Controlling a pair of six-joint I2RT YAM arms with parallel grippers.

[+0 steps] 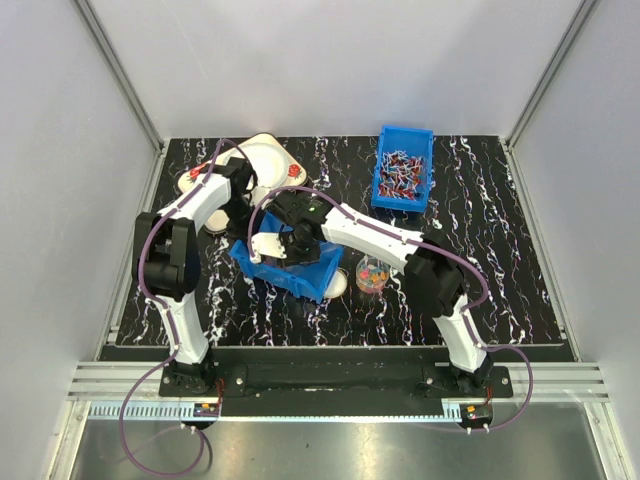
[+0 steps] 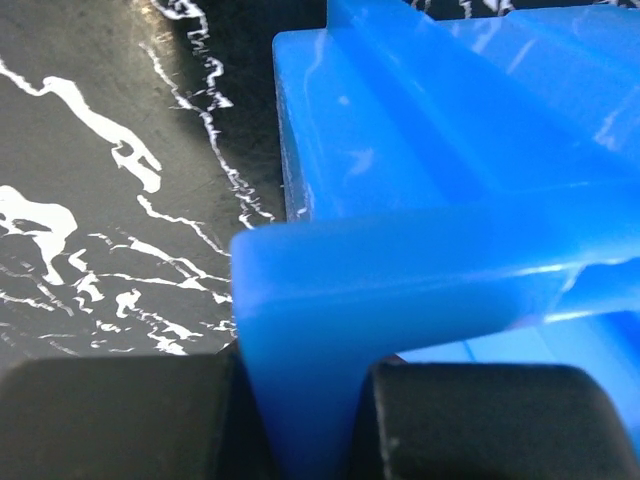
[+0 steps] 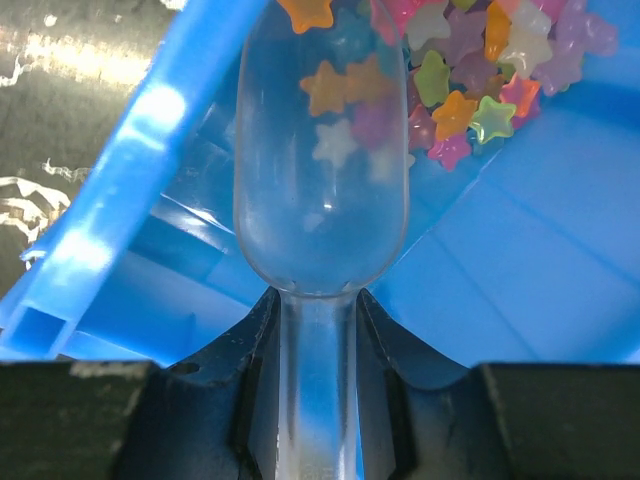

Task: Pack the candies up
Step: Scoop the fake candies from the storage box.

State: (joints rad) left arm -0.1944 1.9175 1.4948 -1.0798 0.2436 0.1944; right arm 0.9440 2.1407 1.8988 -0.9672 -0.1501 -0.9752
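Note:
The candies (image 3: 480, 70) are small star-shaped sweets in pink, orange, yellow, green and purple, heaped in a corner of a tilted blue bin (image 3: 520, 270). My right gripper (image 3: 318, 330) is shut on the handle of a clear plastic scoop (image 3: 320, 200), whose bowl reaches into the bin up to the heap. A few stars show blurred through the bowl. My left gripper (image 2: 305, 400) is shut on the rim of that blue bin (image 2: 400, 270). From above, the bin (image 1: 285, 268) sits mid-table under both grippers, the left (image 1: 243, 232) and the right (image 1: 295, 245).
A clear cup (image 1: 372, 275) holding coloured sweets stands just right of the tilted bin. A second blue bin (image 1: 403, 180) with red-white wrapped sweets sits at the back right. White round lids or plates (image 1: 262, 160) lie at the back left.

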